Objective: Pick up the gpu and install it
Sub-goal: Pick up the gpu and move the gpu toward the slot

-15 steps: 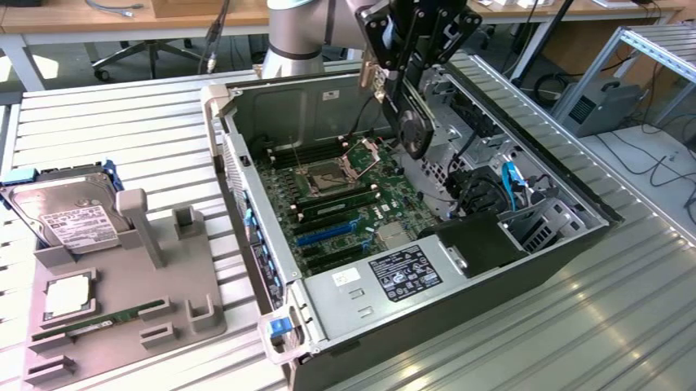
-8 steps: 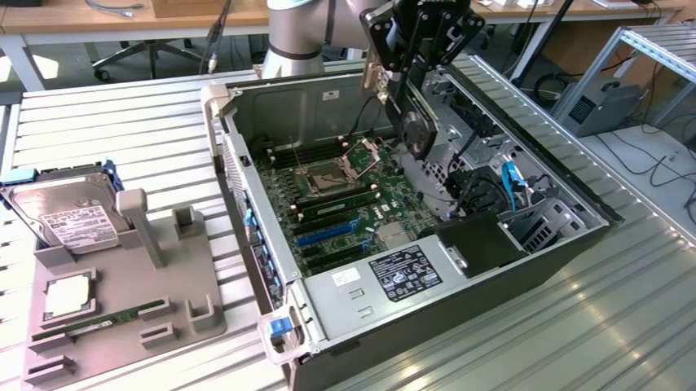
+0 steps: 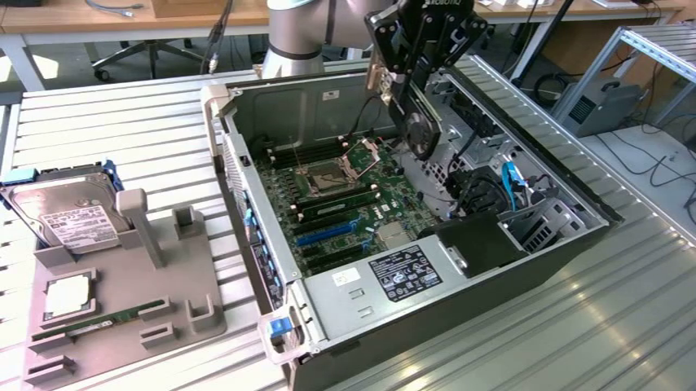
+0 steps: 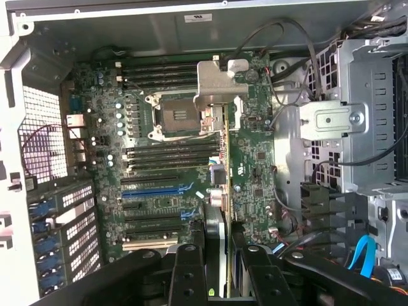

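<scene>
1. Case (image 3: 326, 98) lay on its side with the panel off, so the motherboard (image 3: 348, 204) faced up where I could reach it from above
2. Tray (image 3: 120, 301) on the exterior view's left kept the hard drive (image 3: 71, 216) parked clear of the work
3. The gpu (image 3: 419, 134) hung on edge over the motherboard, unseated, its edge (image 4: 217, 242) running across the slots
4. My gripper (image 3: 411, 81) was partly closed on the card's top, one finger on each face, keeping it vertical
</scene>
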